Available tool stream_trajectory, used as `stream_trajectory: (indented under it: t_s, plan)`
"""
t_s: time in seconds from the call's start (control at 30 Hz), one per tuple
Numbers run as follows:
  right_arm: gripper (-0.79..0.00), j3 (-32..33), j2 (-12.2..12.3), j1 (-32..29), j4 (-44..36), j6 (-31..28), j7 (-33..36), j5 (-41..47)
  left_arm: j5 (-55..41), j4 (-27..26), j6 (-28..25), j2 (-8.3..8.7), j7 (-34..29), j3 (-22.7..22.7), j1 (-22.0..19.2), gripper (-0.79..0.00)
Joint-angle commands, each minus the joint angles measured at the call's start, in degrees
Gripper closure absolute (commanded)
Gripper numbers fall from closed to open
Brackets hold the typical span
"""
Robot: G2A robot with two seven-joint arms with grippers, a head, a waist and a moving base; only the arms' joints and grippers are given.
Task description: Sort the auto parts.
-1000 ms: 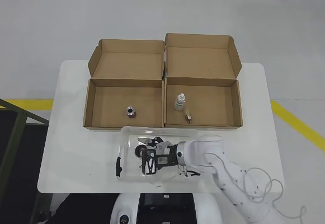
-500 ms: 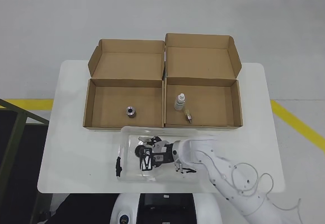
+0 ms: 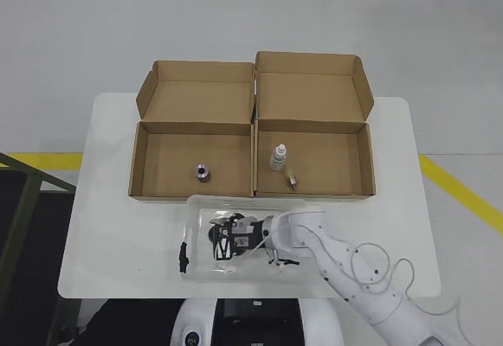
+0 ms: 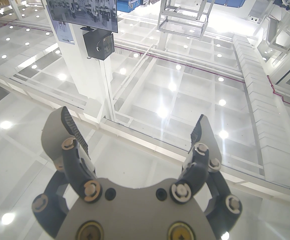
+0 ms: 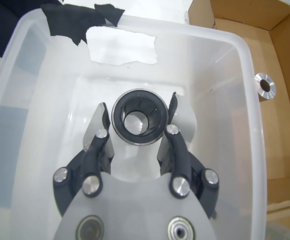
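Observation:
A black cylindrical bearing [image 5: 139,118] stands on end inside the clear plastic bin [image 5: 245,51]. My right gripper [image 5: 138,111] is down in the bin, closing on the bearing with one finger on each side. In the top view this gripper [image 3: 222,242] sits in the left half of the bin [image 3: 192,208]. A silver round part [image 3: 201,171] lies in the left cardboard box [image 3: 147,164]. A white bottle [image 3: 279,156] and a small metal part [image 3: 292,182] lie in the right cardboard box [image 3: 355,164]. My left gripper [image 4: 132,116] points up at a ceiling, open, with nothing between its fingers.
Both boxes stand side by side behind the bin with their lids folded back. Black tape [image 5: 72,18] is stuck on the bin's rim past the bearing. The small dark parts [image 3: 286,259] under the right arm belong to the arm. White table [image 3: 112,216] spreads left of the bin.
The right gripper has shifted a little left and toward the boxes inside the bin. The parts in the boxes have not moved.

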Motion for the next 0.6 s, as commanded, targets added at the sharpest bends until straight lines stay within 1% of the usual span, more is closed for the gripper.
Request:
stream_trajectory:
  t_s: [0.0, 0.03, 0.1, 0.13, 0.33, 0.57]
  plan:
    - [-0.163, -0.16, -0.06, 0.30, 0.64, -0.15, -0.15, 0.58, 0.00, 0.00, 0.00, 0.00, 0.00, 0.00, 0.00, -0.785]
    - [-0.148, -0.23, -0.09, 0.44, 0.88, -0.21, -0.23, 0.84, 0.00, 0.00, 0.00, 0.00, 0.00, 0.00, 0.00, -0.785]
    - [-0.012, -0.31, -0.10, 0.58, 1.14, -0.59, -0.64, 1.45, 0.00, 0.00, 0.00, 0.00, 0.00, 0.00, 0.00, -0.785]
    - [0.000, -0.22, -0.07, 0.62, 1.14, -0.66, -0.76, 1.68, 0.00, 0.00, 0.00, 0.00, 0.00, 0.00, 0.00, -0.785]
    - [0.000, 1.32, 0.45, 0.13, -0.50, -2.35, -1.66, 4.18, 0.00, 0.00, 0.00, 0.00, 0.00, 0.00, 0.00, -0.785]
    - [0.000, 4.98, 1.72, -2.33, -6.83, -4.48, -2.26, 7.64, 0.00, 0.00, 0.00, 0.00, 0.00, 0.00, 0.00, -0.785]
